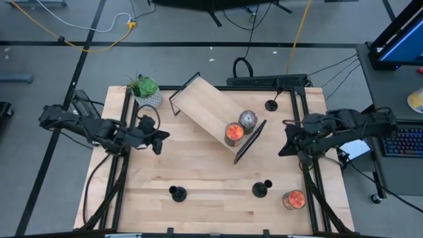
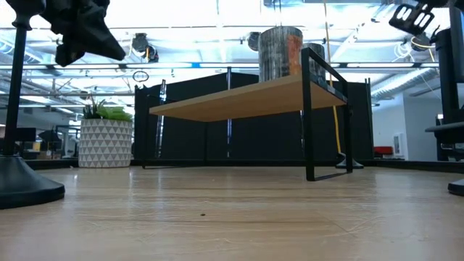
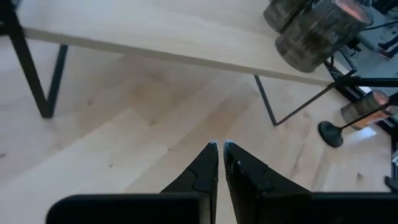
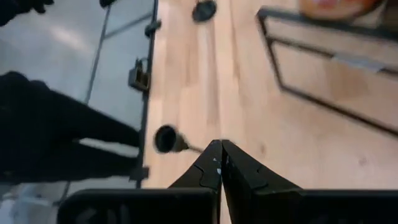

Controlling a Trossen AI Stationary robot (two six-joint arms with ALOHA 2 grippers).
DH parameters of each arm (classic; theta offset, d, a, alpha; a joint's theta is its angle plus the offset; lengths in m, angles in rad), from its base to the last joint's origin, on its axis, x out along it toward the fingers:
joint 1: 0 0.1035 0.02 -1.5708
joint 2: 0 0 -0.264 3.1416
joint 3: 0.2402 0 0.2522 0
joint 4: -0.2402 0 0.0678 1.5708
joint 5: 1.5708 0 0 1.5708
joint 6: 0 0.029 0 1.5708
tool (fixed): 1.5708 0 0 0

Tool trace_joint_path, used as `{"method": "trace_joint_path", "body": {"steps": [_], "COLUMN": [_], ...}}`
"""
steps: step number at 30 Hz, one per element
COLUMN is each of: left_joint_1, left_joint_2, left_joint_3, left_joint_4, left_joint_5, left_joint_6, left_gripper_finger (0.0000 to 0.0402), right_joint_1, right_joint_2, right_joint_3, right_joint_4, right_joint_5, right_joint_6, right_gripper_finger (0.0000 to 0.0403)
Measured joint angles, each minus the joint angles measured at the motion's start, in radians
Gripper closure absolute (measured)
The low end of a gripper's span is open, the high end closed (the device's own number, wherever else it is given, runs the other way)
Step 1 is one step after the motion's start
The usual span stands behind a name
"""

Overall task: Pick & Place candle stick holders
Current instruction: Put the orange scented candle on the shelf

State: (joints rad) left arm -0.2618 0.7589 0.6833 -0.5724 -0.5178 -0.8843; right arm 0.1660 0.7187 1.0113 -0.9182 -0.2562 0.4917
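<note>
We see three candle stick holders on the wooden table (image 1: 198,165). Each one is small and black, with a flat round foot and a thin stick standing up.

Our left pincer (image 1: 157,140) hangs over the left side of the table, with its fingers nearly pressed together and nothing between them. One holder (image 1: 177,194) stands near the front edge, in front of this pincer and a little to its right. The space between them is bare wood.

Our right pincer (image 1: 285,147) is clenched tight and holds nothing. It hangs over the right side. A second holder (image 1: 260,190) stands in front of it, a bit to its left, near a glass candle (image 1: 294,199). The third holder (image 1: 271,104) stands behind it, near the back edge.

A slanted shelf (image 1: 205,109) sits between the two pincers, with two candle jars (image 1: 234,133) at its lower end.
</note>
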Motion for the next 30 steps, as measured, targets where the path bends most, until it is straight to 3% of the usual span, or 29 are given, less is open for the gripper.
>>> {"method": "trace_joint_path", "body": {"steps": [14,22,30], "left_joint_1": [0.010,0.010,0.010], "left_joint_2": [-0.163,-0.221,-0.231], "left_joint_3": [-0.127,-0.177,-0.183], "left_joint_4": [0.004,0.055,0.060], "left_joint_5": [0.001,0.003,0.005], "left_joint_6": [0.071,0.105,0.107], "left_gripper_finger": [0.0369,0.0369,0.0369], "right_joint_1": [0.316,0.478,0.585], "right_joint_2": [0.258,0.361,0.366], "right_joint_3": [0.181,0.178,0.120], "right_joint_4": [-0.221,-0.312,-0.302], "right_joint_5": [0.070,-0.061,-0.086], "right_joint_6": [0.408,0.755,0.991], "right_gripper_finger": [0.0403,0.0403,0.0403]}}
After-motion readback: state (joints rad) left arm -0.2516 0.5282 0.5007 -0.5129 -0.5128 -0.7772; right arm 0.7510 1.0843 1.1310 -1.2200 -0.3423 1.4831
